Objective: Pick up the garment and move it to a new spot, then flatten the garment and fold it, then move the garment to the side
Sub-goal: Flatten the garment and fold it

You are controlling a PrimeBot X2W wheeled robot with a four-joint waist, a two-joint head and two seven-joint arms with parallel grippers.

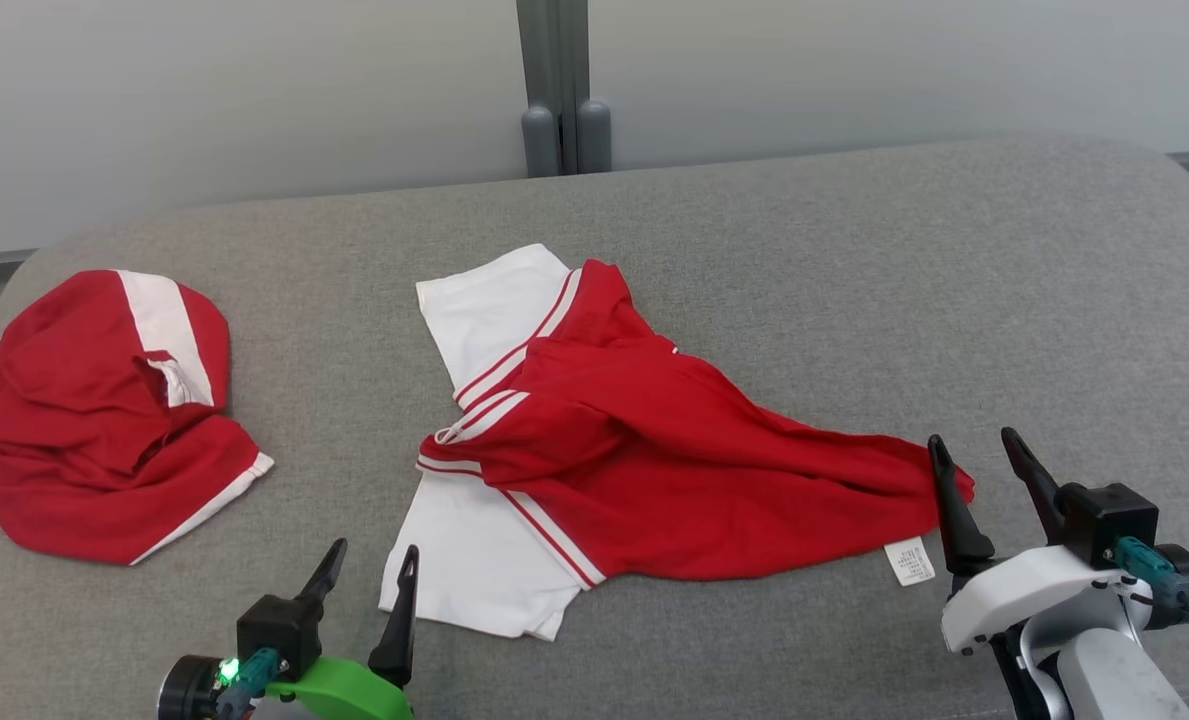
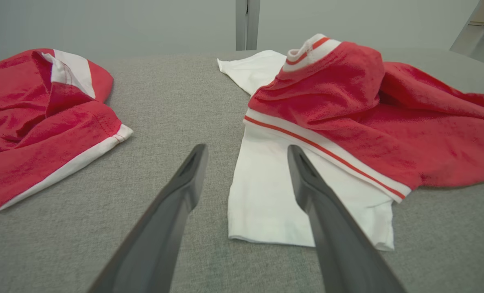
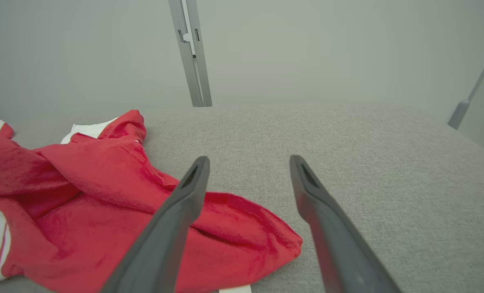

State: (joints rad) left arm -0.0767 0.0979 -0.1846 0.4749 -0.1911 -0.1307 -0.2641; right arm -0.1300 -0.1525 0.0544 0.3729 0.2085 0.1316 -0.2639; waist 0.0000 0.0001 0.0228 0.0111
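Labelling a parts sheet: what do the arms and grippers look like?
Left gripper: two long, tapered black jaws on a black block, bright green wrist shell, teal connector with a green light. Right gripper: the same black jaws and block, white shell, teal connector with a black cable.

A: Free room?
B: Right half and far side of the grey fabric surface [image 1: 954, 300] are bare. There's also a bare lane between the two garments.
A: Blockers?
B: Mid-surface, the red-and-white garment [image 1: 674, 470] lies sprawled; the second red garment [image 1: 94, 420] sits at the left edge. The grey post [image 1: 562, 90] stands behind the far edge.
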